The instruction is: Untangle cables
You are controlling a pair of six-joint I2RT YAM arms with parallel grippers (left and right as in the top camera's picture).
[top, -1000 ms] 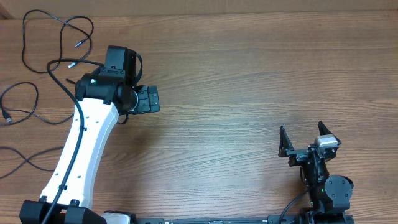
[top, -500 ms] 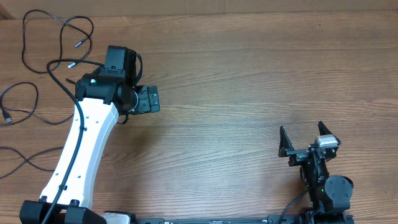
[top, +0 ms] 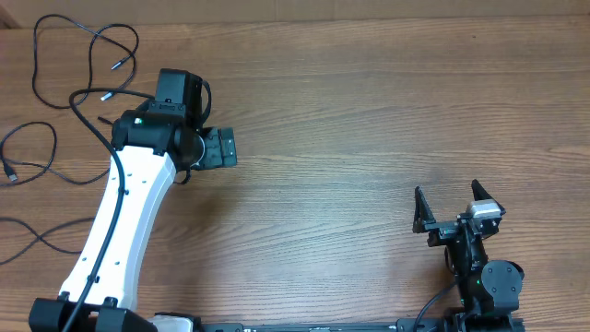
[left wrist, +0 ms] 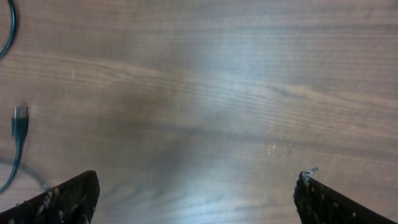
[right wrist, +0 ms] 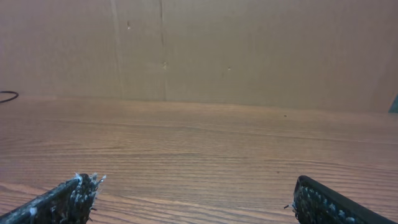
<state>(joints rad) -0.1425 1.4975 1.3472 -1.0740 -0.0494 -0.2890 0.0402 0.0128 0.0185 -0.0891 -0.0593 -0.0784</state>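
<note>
The cables (top: 85, 53) lie as loose strands in the table's (top: 369, 101) far left corner and down its left edge. Their spread runs mostly far to near along that edge. The top loops reach close to the table's far edge, and one strand (top: 37, 238) crosses itself at the table's near left. Two small silver tips (top: 117, 65) lie among the far loops, too small to tell which way they point. A dark plug (top: 11, 172) rests right at the left edge.

The left claw (top: 219, 148) hangs over bare wood left of the table's middle, just right of the strands, its fingers spread wide and gripping nothing. The right claw (top: 449, 198), at the table's near right, is spread wide too. Bare wood fills the table's middle and right.
</note>
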